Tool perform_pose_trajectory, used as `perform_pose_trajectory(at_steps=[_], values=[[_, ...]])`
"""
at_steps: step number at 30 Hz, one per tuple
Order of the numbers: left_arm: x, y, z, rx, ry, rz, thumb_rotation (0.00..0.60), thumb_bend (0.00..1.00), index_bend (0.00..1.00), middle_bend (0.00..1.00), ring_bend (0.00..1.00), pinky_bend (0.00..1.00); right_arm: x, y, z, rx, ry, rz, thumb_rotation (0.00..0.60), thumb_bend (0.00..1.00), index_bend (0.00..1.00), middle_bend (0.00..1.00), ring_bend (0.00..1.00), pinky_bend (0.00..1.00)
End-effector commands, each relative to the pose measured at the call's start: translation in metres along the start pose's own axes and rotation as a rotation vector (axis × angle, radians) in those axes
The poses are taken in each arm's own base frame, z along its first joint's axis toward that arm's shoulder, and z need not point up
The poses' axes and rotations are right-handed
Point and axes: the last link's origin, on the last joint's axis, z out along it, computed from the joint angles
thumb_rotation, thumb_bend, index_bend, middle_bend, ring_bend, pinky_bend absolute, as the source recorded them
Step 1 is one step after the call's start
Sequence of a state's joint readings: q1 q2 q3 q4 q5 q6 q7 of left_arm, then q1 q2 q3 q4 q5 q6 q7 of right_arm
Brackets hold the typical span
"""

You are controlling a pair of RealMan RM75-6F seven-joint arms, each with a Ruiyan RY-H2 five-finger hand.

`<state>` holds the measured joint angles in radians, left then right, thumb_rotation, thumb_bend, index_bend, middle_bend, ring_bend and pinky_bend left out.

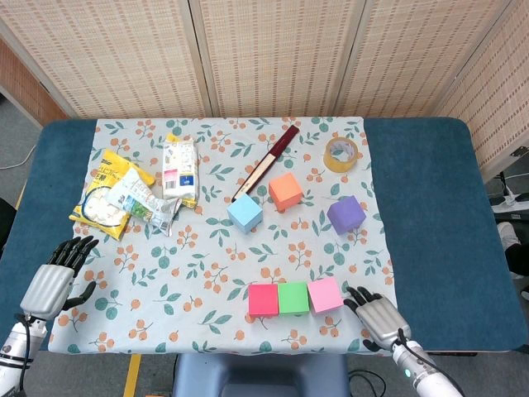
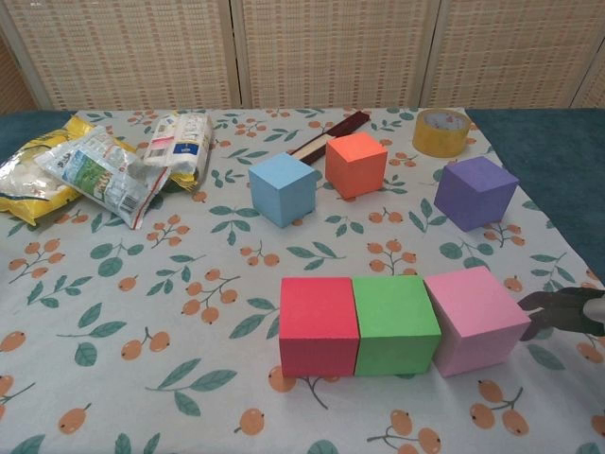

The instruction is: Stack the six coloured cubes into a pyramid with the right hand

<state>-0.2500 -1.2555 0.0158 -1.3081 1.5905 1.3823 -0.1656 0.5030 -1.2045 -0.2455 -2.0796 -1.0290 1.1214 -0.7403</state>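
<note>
A red cube, a green cube and a pink cube stand in a row near the front edge; the pink cube is turned slightly and sits against the green cube. Further back lie a blue cube, an orange cube and a purple cube. My right hand is empty, fingers apart, just right of the pink cube without touching it; in the chest view the right hand shows at the right edge. My left hand rests open at the table's left front.
Snack packets and a white pouch lie at the back left. A dark stick and a roll of yellow tape lie at the back. A floral cloth covers the blue table.
</note>
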Motion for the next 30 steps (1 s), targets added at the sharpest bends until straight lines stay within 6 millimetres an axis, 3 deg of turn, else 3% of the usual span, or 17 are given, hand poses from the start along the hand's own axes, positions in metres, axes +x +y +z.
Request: perform_pose_trajectory(at_steps=[1,21,30], values=[[0.0,0.0,0.0,0.001,0.0,-0.001,0.6,0.4,0.0,0.05,0.01,0.1,0.0,-0.001,0.0,0.005,-0.007,0.002,0.6,0.15,0.16,0.0,0.0,0.22],[0.002,-0.001,-0.001,0.002,0.003,0.0,0.6,0.41,0.0,0.05,0.01,0.1,0.001,-0.009,0.002,0.026,-0.025,0.014,0.6,0.15,0.15,0.0,0.0,0.22],[0.002,0.0,-0.003,0.003,0.012,0.009,0.6,0.41,0.0,0.05,0.01,0.1,0.009,0.026,-0.026,-0.059,-0.004,0.003,0.6,0.15,0.16,0.0,0.0,0.22]])
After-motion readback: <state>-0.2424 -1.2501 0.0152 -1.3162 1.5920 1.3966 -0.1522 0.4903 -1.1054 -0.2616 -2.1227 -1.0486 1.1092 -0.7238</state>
